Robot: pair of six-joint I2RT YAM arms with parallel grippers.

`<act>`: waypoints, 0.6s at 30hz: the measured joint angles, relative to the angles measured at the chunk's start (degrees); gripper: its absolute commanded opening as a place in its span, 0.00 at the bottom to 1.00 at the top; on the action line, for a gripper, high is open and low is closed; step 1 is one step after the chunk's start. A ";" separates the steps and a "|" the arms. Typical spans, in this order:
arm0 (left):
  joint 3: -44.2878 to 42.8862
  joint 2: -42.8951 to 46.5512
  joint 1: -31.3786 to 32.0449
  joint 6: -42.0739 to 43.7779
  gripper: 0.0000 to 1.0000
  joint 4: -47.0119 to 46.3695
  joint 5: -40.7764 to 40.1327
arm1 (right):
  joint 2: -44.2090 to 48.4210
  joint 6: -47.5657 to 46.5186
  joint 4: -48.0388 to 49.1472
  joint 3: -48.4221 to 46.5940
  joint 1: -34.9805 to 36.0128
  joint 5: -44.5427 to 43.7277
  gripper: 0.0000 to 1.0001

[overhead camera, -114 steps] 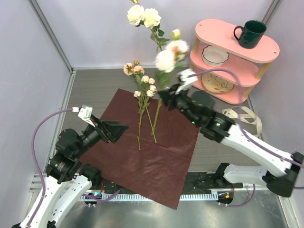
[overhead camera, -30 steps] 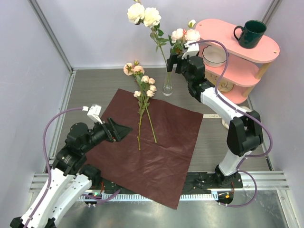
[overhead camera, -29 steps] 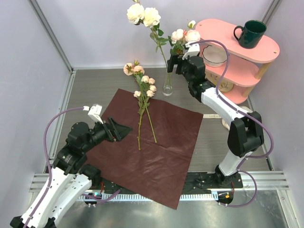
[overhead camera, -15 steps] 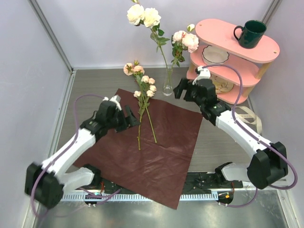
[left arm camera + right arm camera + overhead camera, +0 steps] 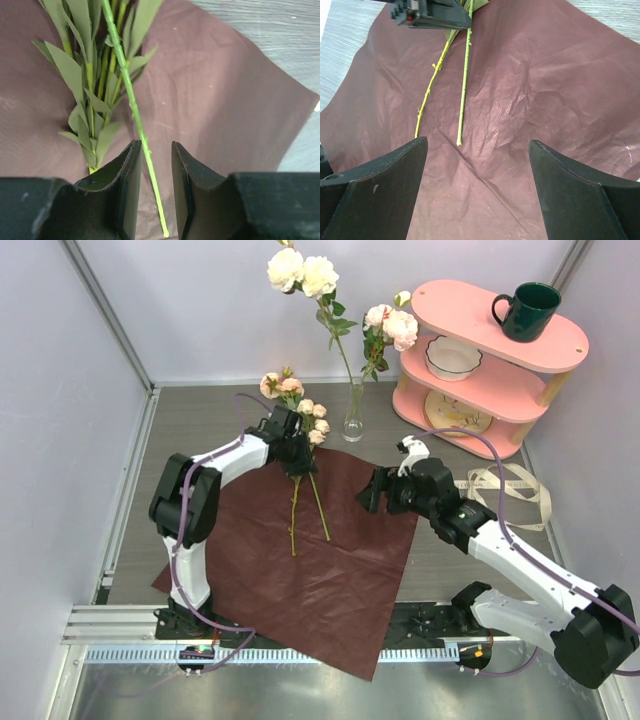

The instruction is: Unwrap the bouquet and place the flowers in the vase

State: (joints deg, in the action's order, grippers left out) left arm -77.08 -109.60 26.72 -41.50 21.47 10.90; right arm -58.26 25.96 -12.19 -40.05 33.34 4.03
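Reaching over the far corner of the maroon wrapping paper [image 5: 330,570], the left gripper [image 5: 297,453] sits low at the loose roses [image 5: 283,386] lying there. From its wrist camera we see its jaws narrowly apart with one thin green stem [image 5: 127,90] running between them, not pinched (the gap is wider than the stem). Just behind the paper, the vase [image 5: 353,422] stands on the desk [image 5: 200,420] holding tall roses [image 5: 300,272]. Further right, we find the right gripper [image 5: 372,490] hovering above the paper's right edge, jaws spread wide and holding nothing, with a beige ribbon [image 5: 510,485] and a pink shelf [image 5: 500,390] beyond.
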 measured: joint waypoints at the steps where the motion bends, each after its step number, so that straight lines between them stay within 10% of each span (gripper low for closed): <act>1: -1.25 -1.88 0.00 0.11 0.33 0.11 -0.44 | 0.76 0.02 0.00 0.24 -0.02 0.00 0.88; 11: -4.85 -6.71 0.90 0.15 0.33 2.80 -4.72 | 3.63 -0.46 -0.61 1.22 -0.02 -0.24 0.88; 18: -6.36 -8.46 1.42 0.35 0.15 2.86 -6.45 | 3.72 -0.52 -1.57 1.33 -0.02 -0.33 0.88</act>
State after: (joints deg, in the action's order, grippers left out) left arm -83.44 -118.06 28.14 -41.15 24.34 4.45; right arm -54.54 25.43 -13.76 -38.72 33.32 3.70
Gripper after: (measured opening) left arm 0.266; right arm 0.882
